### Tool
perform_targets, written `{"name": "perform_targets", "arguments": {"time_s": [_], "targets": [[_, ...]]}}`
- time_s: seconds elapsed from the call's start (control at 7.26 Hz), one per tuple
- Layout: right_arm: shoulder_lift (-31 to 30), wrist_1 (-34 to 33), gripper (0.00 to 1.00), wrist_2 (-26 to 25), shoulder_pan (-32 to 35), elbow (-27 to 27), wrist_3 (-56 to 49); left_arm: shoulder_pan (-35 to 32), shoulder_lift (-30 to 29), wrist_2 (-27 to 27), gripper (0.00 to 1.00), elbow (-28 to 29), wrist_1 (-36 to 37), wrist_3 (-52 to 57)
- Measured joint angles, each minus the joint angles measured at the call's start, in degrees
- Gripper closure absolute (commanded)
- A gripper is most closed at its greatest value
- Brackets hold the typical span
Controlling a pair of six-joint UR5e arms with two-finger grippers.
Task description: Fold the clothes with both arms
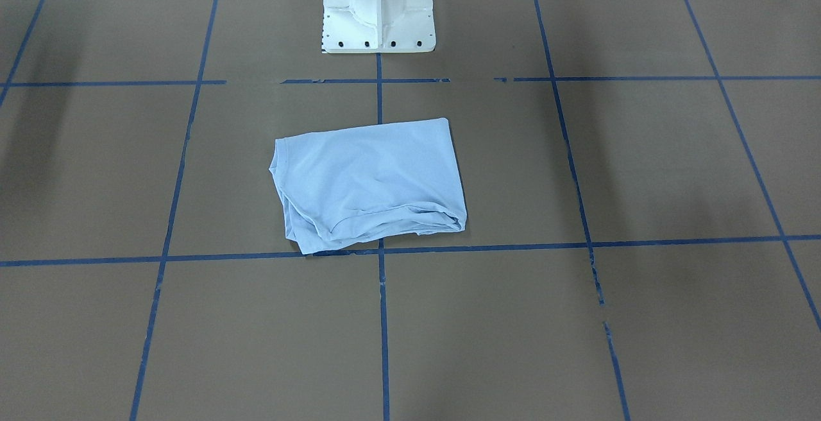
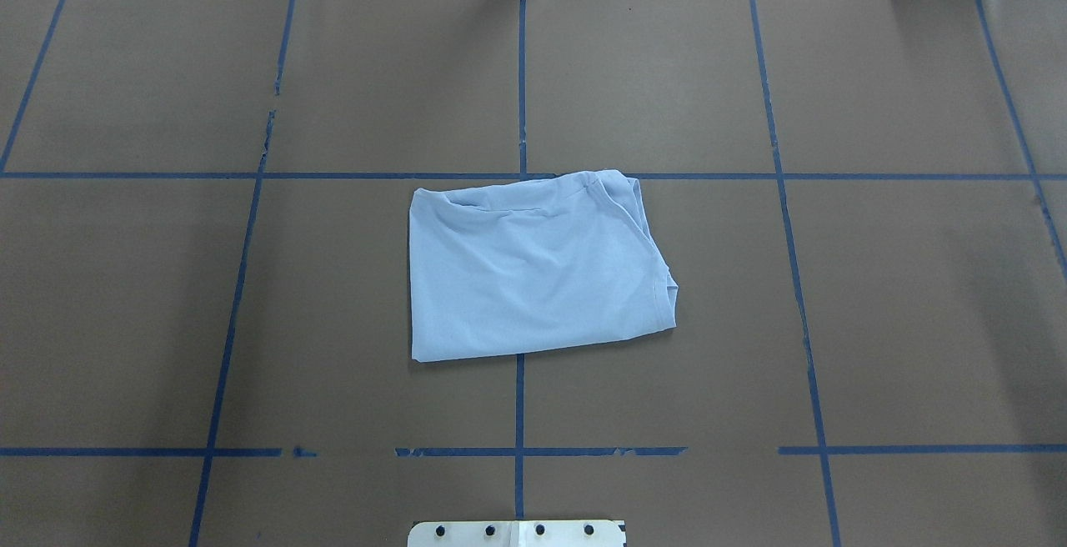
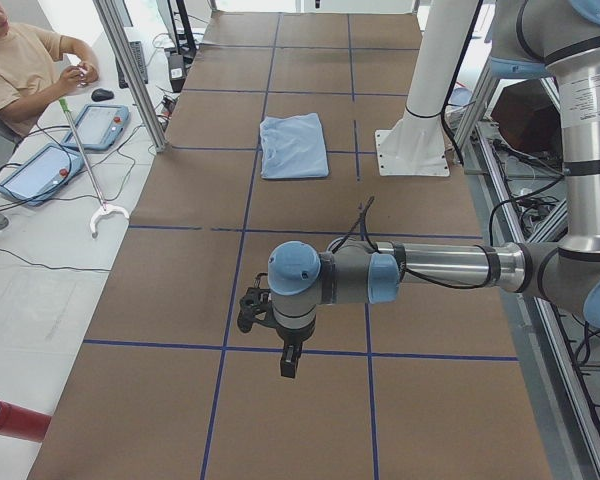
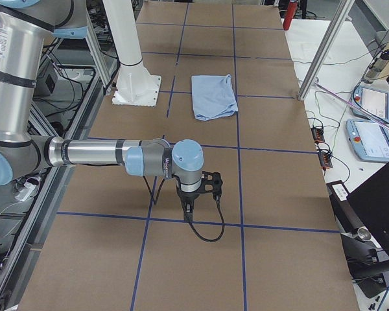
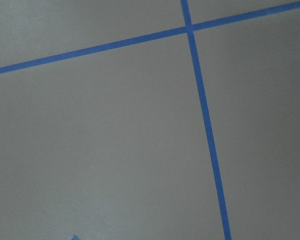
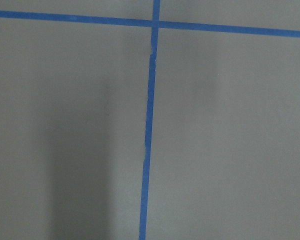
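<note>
One light blue, soft fabric T-shirt (image 2: 538,268) is lying folded into a compact rectangle at the centre of the overhead frame, on the brown paper-covered table (image 2: 917,322) gridded with blue tape (image 2: 522,97). Being light and limp, it is likely to sag and slip; two corners of one edge seem the best hold. Only the side views are showing the left gripper (image 3: 289,362) and right gripper (image 4: 189,208), hanging low in frame, well apart from the T-shirt; whether either claw is open or closed cannot be told. Wrist views are showing blue tape alone.
</note>
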Motion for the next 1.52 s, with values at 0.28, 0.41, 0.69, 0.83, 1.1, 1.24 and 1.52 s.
{"name": "perform_targets", "arguments": {"time_s": [0.28, 0.41, 0.69, 0.83, 1.1, 1.24, 1.52], "targets": [[-0.04, -0.04, 0.00, -0.03, 0.00, -0.03, 0.00, -0.51, -0.12, -3.49, 0.00, -0.19, -0.67, -4.56], [-0.11, -0.06, 0.00, -0.01, 0.00, -0.06, 0.00, -0.51, -0.10, -3.70, 0.00, -0.22, -1.58, -5.49], [-0.17, 0.09, 0.00, 0.16, 0.00, -0.34, -0.41, -0.51, -0.14, -3.74, 0.00, -0.22, -2.90, -5.74], [-0.22, 0.27, 0.00, 0.26, -0.01, -0.89, -0.68, -0.52, -0.20, -3.75, 0.00, -0.20, -3.90, -5.77], [-0.49, 0.34, 0.00, 0.04, 0.01, -1.25, -0.96, -0.53, -0.12, -3.70, 0.00, -0.13, -6.06, -5.82], [-0.50, 0.40, 0.00, -0.01, 0.05, -1.05, -0.97, -0.52, -0.12, -3.69, 0.00, -0.14, -6.41, -5.83], [-0.21, 0.45, 0.00, -0.03, 0.07, -0.79, -0.91, -0.55, -0.10, -3.73, 0.00, -0.19, -6.56, -5.83]]}}
